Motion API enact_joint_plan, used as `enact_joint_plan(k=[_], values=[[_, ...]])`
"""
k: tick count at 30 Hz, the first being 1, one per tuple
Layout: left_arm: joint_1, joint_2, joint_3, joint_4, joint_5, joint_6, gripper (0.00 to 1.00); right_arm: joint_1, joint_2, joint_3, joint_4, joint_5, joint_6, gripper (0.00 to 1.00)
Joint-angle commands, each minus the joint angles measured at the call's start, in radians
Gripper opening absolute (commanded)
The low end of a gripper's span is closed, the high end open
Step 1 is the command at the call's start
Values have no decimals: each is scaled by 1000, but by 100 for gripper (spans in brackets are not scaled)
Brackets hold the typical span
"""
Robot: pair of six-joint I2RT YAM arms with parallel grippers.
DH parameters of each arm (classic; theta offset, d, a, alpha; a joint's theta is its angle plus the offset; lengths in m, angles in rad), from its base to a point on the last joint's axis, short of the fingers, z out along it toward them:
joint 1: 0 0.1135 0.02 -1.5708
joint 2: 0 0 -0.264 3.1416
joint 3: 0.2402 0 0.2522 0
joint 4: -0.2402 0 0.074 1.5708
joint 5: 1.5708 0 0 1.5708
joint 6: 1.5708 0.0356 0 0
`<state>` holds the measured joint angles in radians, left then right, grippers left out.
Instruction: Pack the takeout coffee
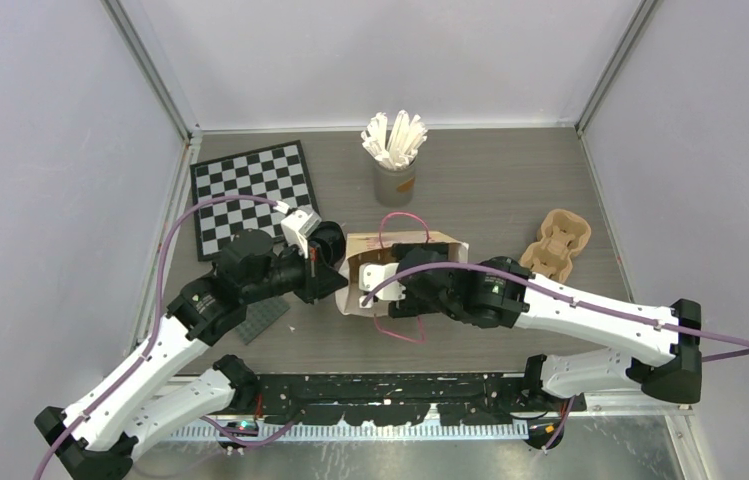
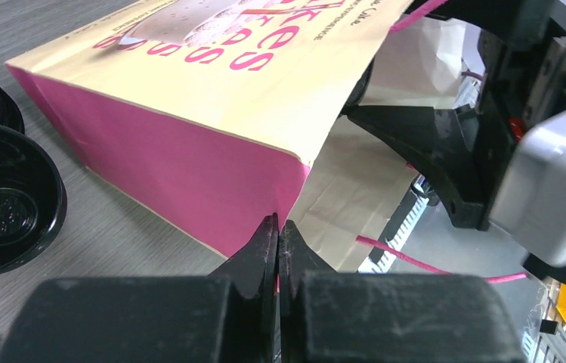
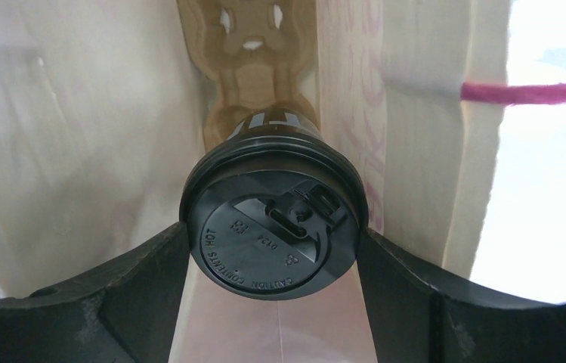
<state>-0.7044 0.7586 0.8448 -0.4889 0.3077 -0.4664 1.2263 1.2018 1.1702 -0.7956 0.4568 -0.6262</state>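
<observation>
The pink paper bag [image 1: 440,243] stands upright mid-table, with its mouth open. My left gripper [image 2: 279,227] is shut on the rim at the bag's pink corner [image 2: 189,174], and a pink sliver shows between its fingers. My right gripper [image 3: 273,231] reaches into the bag, shut on a black takeout coffee cup [image 3: 272,227]. A finger presses each side of the cup's round lid. Beyond that cup a brown pulp carrier [image 3: 253,53] shows deep in the bag. In the left wrist view two more black round lids [image 2: 4,204] sit on the table left of the bag.
A chessboard [image 1: 253,195] lies at the back left. A grey cup of white wrapped sticks [image 1: 395,165] stands behind the bag. A brown pulp carrier [image 1: 558,243] rests to the right. A grey mat piece [image 1: 265,318] lies under the left arm. Enclosure walls ring the table.
</observation>
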Motion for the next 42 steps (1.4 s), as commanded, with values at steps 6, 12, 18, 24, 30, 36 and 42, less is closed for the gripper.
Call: enact_joint_plan(k=[6, 12, 18, 24, 30, 36, 42], values=[[2, -12, -1, 77, 50, -21, 0, -21, -30, -76, 62, -29, -105, 75], [3, -27, -30, 82, 76, -55, 0, -21, -39, -160, 158, 9, -177, 74], [3, -58, -52, 100, 87, -71, 0, -21, -26, -176, 165, 26, -169, 74], [3, -65, -54, 106, 95, -78, 0, -21, -27, -211, 211, 73, -197, 75], [3, -67, -56, 105, 97, -79, 0, -39, -19, -230, 246, 60, -216, 75], [3, -73, -57, 94, 105, -79, 0, -45, 6, -227, 252, 17, -221, 75], [3, -83, -62, 79, 111, -78, 0, -47, 24, -233, 273, 25, -229, 75]])
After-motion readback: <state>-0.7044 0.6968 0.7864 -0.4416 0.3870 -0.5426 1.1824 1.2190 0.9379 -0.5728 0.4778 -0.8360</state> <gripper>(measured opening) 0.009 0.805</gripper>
